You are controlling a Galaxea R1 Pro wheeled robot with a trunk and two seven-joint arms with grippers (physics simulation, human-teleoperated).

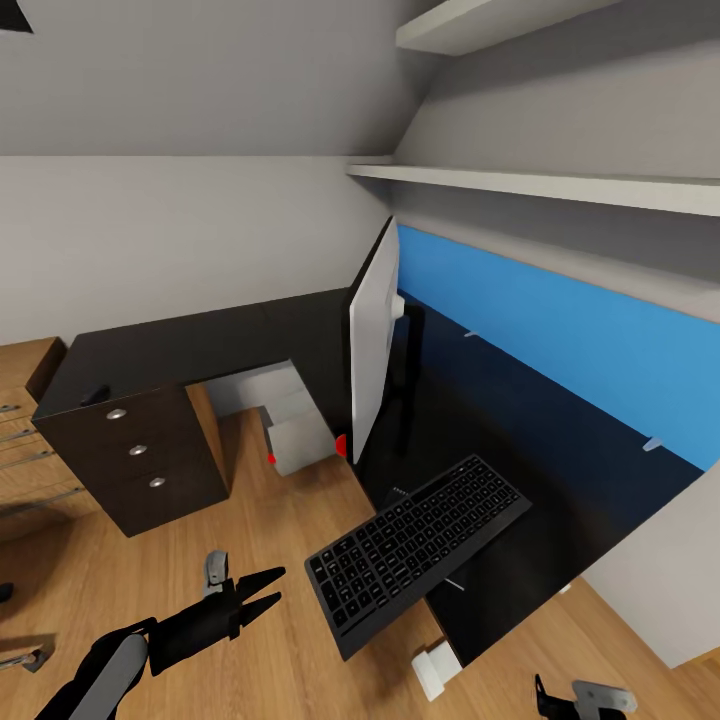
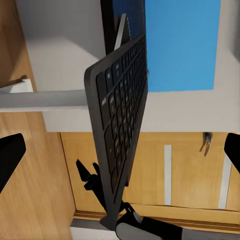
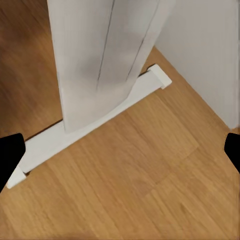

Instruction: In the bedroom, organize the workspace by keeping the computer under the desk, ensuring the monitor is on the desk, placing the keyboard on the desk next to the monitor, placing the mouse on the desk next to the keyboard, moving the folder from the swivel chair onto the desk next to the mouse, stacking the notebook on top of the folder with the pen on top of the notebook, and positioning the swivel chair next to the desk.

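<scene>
Black keyboard point(image 1: 418, 552) overhangs the surface point(image 1: 560, 470) edge beside the monitor point(image 1: 373, 340); your left hand point(image 1: 262, 590) is spread, right hand's state unclear.

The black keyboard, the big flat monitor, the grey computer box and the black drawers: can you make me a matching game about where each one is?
Things:
1. black keyboard with a dark grey frame
2. large flat monitor on a thin black stand
3. light grey box-shaped computer
4. black three-drawer unit

Places:
A. on the wooden floor under the black desk
B. below the desk's left end
C. lying partly over the desk's front edge
D. standing on the desk before the blue back panel

Pairs: 1-C, 2-D, 3-A, 4-B
</scene>
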